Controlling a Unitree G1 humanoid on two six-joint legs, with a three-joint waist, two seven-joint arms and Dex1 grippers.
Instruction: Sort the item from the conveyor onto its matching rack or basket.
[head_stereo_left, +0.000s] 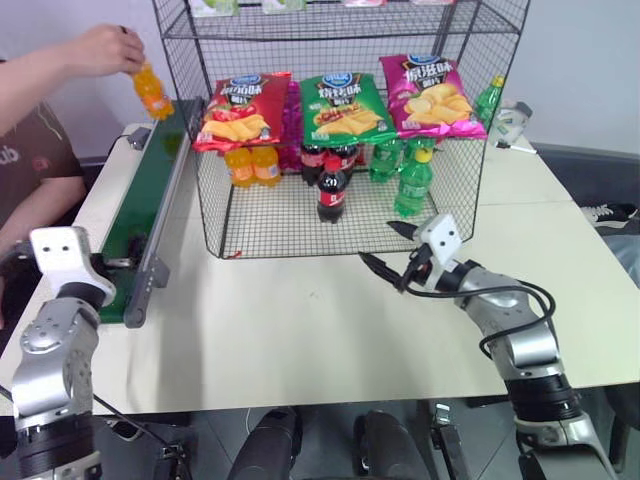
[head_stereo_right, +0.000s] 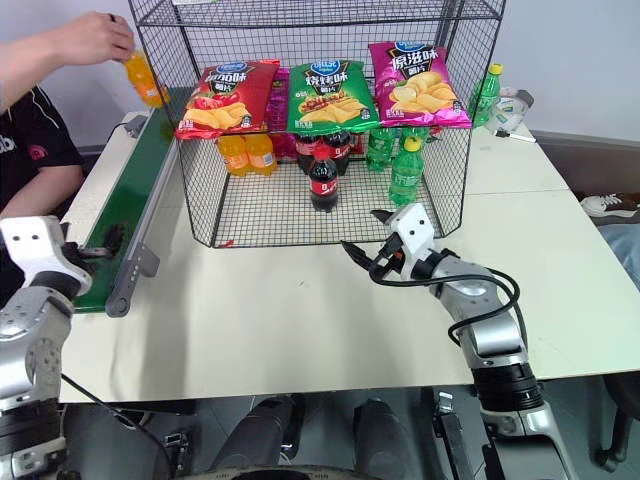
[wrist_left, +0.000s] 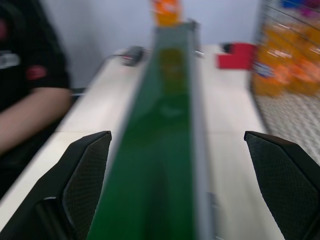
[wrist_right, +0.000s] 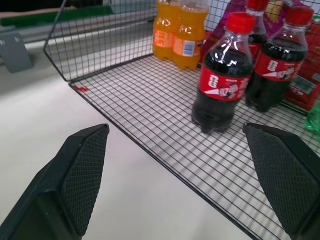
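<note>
A person's hand (head_stereo_left: 100, 48) holds the item, a small orange soda bottle (head_stereo_left: 152, 92), tilted just above the far end of the conveyor (head_stereo_left: 150, 200). The dark-green belt (wrist_left: 160, 150) runs from there toward me along the table's left side. My left gripper (wrist_left: 187, 190) hangs open at the belt's near end, pointing along it, with nothing between its fingers (wrist_left: 85, 170). The black wire rack (head_stereo_left: 270, 225) stands mid-table with red, green and pink chip bags across its front. My right gripper (head_stereo_left: 385, 250) is open and empty, just in front of the rack's right front corner.
Inside the rack stand two orange soda bottles (head_stereo_left: 252, 165), cola bottles (head_stereo_left: 332, 190) and green bottles (head_stereo_left: 412, 182). The person (head_stereo_left: 35, 150) sits at the table's left. Another green bottle (head_stereo_left: 487, 100) stands behind the rack at the right. Bare tabletop (head_stereo_left: 300, 320) lies in front.
</note>
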